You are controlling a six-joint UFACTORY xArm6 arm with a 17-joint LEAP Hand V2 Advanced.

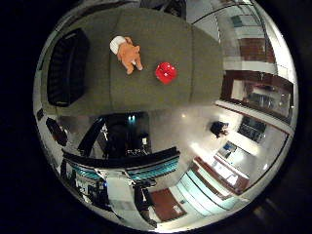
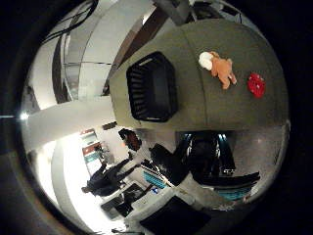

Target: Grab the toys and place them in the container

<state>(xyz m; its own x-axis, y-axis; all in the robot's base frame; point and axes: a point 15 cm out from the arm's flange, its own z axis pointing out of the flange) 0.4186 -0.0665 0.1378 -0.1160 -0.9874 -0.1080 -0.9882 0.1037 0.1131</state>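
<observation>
Plush bear (image 1: 129, 55) and red toy (image 1: 165, 72) lie mid-table (image 1: 161, 29), basket (image 2: 151, 88) at its end, awaiting pickup; hand state: cannot tell.

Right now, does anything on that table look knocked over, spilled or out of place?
Nothing looks spilled or broken. The orange plush toy with a white part lies on the olive table, the small red toy beside it; both are outside the black slatted basket.

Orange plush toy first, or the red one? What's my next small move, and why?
Probably lower the hand toward the orange plush toy: it and the red toy both lie on the table, small and far off, outside the black basket; the plush is nearer the basket.
</observation>
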